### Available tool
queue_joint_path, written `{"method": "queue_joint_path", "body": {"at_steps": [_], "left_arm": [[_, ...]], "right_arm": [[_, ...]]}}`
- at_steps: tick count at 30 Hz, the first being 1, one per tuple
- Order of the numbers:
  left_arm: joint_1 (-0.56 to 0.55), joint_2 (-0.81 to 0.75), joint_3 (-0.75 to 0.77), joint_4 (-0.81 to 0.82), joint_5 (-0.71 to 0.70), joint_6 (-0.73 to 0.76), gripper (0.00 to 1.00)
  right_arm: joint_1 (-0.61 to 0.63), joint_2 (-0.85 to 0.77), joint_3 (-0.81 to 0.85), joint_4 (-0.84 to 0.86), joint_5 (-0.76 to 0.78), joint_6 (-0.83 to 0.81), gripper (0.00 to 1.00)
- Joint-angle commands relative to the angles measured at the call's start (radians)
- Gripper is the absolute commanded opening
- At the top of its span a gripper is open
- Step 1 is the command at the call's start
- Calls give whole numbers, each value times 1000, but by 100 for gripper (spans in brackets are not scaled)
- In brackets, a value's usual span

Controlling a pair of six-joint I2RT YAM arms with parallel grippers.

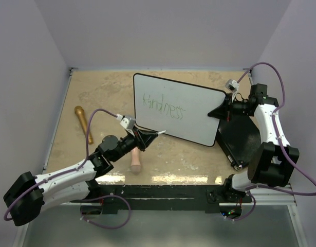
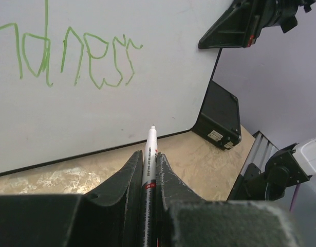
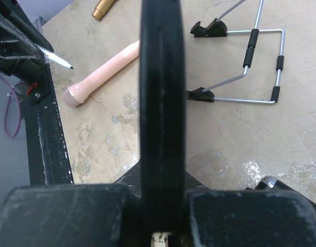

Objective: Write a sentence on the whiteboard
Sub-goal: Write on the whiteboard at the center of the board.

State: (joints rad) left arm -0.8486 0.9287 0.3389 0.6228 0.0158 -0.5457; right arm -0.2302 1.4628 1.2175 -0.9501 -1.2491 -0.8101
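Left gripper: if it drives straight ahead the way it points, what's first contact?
The whiteboard. The marker clamped in the left gripper leads, its tip aimed at bare white face just above the bottom rim, below the green writing. Gap looks small, but depth is unclear.

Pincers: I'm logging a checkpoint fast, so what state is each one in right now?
Left pincer: closed, holding the marker.
Right pincer: closed, gripping the whiteboard by its edge.

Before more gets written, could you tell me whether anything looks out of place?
The whiteboard sits skewed to the table edges, its right end over a black case, pinched by the right gripper. Nothing else stands out.
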Motion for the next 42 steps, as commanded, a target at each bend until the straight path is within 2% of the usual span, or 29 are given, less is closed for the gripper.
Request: {"method": "queue_joint_path", "body": {"at_steps": [1,16,25,32,42], "left_arm": [[-30,13,66,-11,-65,47,0],[-26,-82,64,-93,-142,125,0],[144,-131,48,-100,16,58,0],[161,-188,34,-133,13,53,0],[166,-188,28,-130,16,30,0]], "right_arm": [[-6,-38,-1,99,59,15,0],[-6,-27,-6,108,62,25,0],[-6,-25,-6,109,63,23,0],[-6,-18,-4,108,62,23,0],[-4,-16,-4,109,62,23,0]]}}
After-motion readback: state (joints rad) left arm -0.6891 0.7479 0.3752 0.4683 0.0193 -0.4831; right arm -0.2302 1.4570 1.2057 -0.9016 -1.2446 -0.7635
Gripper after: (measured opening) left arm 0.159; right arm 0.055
